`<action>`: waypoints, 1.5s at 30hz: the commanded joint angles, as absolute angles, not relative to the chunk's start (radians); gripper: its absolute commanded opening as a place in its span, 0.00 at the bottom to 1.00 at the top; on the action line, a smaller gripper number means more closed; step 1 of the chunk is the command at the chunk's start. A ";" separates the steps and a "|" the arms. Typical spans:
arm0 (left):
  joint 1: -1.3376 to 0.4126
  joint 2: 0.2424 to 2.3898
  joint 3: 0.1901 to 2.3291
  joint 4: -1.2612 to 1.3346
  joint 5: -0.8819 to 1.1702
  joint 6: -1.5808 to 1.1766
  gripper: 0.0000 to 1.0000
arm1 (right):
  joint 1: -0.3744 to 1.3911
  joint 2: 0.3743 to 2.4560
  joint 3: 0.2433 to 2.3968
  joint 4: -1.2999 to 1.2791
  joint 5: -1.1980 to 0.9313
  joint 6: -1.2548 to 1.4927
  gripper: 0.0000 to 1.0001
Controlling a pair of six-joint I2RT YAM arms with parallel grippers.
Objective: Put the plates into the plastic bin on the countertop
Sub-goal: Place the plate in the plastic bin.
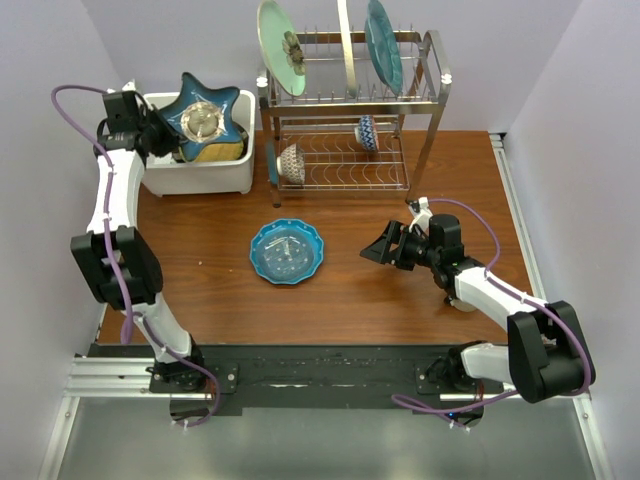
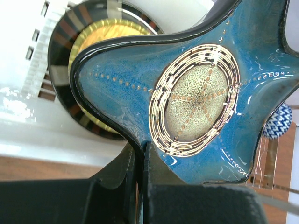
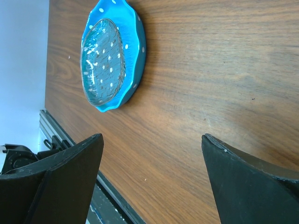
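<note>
Left gripper [image 1: 160, 135] is clamped on the rim of the star-shaped plate [image 1: 205, 120], over the striped plate [image 2: 70, 44] in the plastic bin [image 1: 200, 182], so I'd ease it down flat before letting go (right gripper [image 1: 385, 245] gapes wide, empty, nr the blue scalloped plate [image 1: 287, 250]). Can't tell if the star plate rests on the one below yet; bin floor's hidden.
</note>
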State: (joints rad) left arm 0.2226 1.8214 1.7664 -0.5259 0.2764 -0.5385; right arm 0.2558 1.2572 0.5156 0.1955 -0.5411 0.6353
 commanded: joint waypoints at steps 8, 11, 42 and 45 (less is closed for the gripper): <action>0.230 1.996 2.092 -0.475 0.278 -0.575 0.00 | 0.253 1.233 0.528 0.210 -0.532 0.630 0.90; 0.229 2.042 2.144 -0.492 0.268 -0.575 0.00 | 0.253 1.232 0.528 0.207 -0.531 0.629 0.90; 0.229 2.223 2.212 -0.586 0.262 -0.517 0.20 | 0.255 1.224 0.543 0.178 -0.528 0.617 0.91; 0.229 2.220 2.204 -0.584 0.261 -0.517 0.27 | 0.253 1.224 0.543 0.172 -0.525 0.611 0.91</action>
State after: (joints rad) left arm 0.2226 2.2726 2.1468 -0.6819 0.2165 -0.5213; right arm 0.2558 1.2533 0.5159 0.1783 -0.5339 0.6319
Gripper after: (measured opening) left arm 0.235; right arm 0.903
